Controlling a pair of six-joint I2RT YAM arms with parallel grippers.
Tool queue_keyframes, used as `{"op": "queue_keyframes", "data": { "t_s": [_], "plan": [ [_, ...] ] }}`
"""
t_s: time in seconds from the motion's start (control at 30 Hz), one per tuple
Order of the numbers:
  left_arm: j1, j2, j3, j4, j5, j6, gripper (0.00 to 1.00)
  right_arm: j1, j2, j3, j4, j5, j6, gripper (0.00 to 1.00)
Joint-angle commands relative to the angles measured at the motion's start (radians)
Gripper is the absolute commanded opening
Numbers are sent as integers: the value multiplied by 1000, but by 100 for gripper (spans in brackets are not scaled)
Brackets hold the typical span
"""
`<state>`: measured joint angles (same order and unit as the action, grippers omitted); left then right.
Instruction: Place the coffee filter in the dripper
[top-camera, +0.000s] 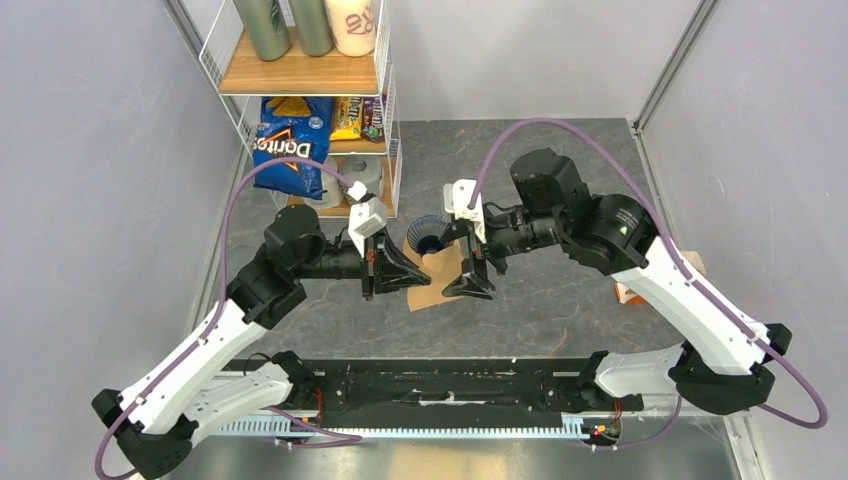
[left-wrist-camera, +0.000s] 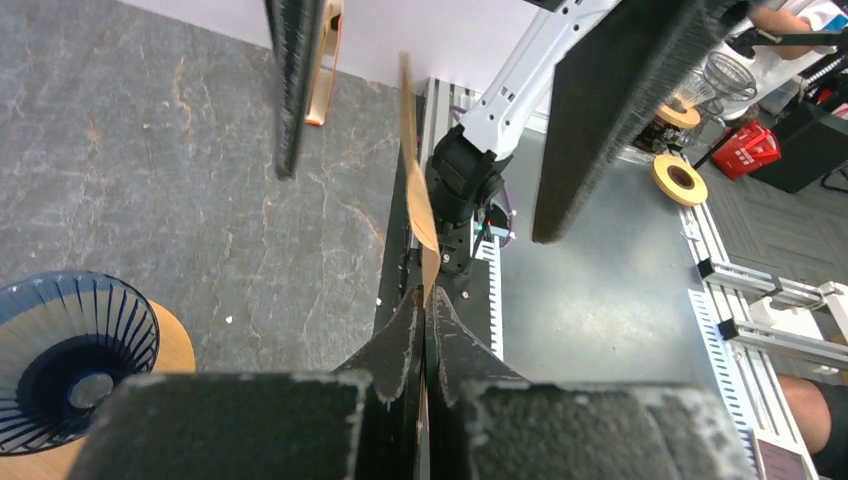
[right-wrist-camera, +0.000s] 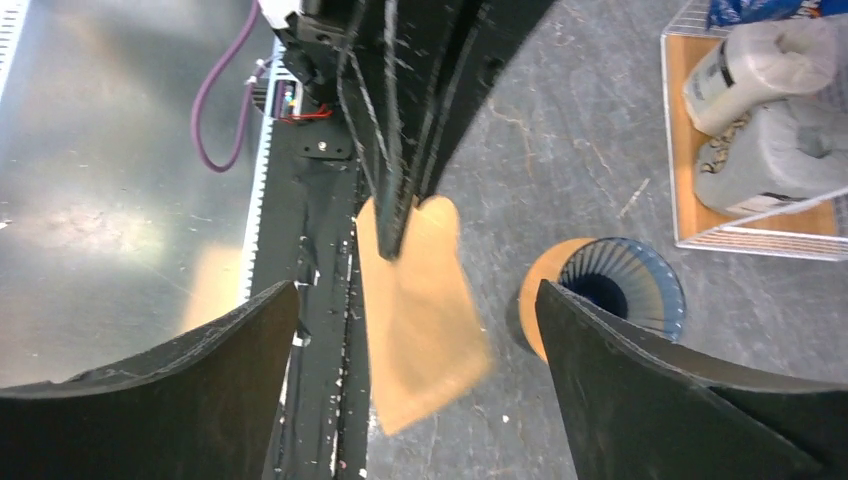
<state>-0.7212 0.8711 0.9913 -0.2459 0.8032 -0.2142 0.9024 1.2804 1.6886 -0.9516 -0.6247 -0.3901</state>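
Coffee filter (right-wrist-camera: 420, 310) hangs above the surface (top-camera: 560, 300), pinched by one edge in the left jaws, which are closed tight on it w/ no gap showing. Its long axis runs straight out from those jaws toward the right arm (top-camera: 690, 300). Left wrist view has it edge-on, a thin upright sheet, so it's flat, not opened into a cone. Whether its low corner brushes the surface: can't tell.

Right jaws are spread wide, holding nothing, one finger either side of the sheet's free end, both clear of the paper. My read: R is set to take or spread that free edge.

Just beyond the filter, farther from the bases, sits the dripper (top-camera: 428, 238): upright, mouth up, nothing in it, seated on a tan wooden ring (right-wrist-camera: 540, 290). It lies off to the left in the left wrist view & off to the right in the right wrist view. Both arms are approx equally near, but the left arm (top-camera: 200, 350) has the paper.

Key relation: filter is beside the dripper mouth, not over it, & its plane stands upright while the mouth faces up. Next move prob needs the sheet opened, narrow end down, then carried back over the cone.

Farthest back: wire shelf rack (top-camera: 300, 100) w/ snack bags & bottles.
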Motion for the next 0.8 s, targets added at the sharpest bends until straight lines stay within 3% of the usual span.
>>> {"op": "queue_keyframes", "data": {
  "t_s": [0.0, 0.2, 0.33, 0.53, 0.63, 0.7, 0.73, 0.77],
  "plan": [
    [5, -54, -42, 129, 36, 33, 2, -28, -77, -20, 60, 49, 48, 97],
    [5, -118, -102, 239, -22, 44, 2, -83, -136, -130, 127, -52, 123, 96],
    [5, -120, -135, 337, -42, 10, 2, -82, -138, -200, 201, -166, 187, 86],
    [3, -109, -157, 367, -23, -8, 2, -79, -110, -203, 259, -174, 209, 45],
    [-1, -107, -155, 325, -9, 7, 2, -77, -91, -170, 263, -177, 208, 21],
    [-3, -108, -148, 298, 0, 19, 2, -76, -80, -163, 261, -181, 203, 0],
    [-3, -108, -141, 277, 16, 29, 2, -75, -79, -165, 255, -181, 190, 0],
    [-3, -110, -128, 239, 39, 46, 9, -74, -78, -165, 240, -184, 173, 0]
  ]
}}
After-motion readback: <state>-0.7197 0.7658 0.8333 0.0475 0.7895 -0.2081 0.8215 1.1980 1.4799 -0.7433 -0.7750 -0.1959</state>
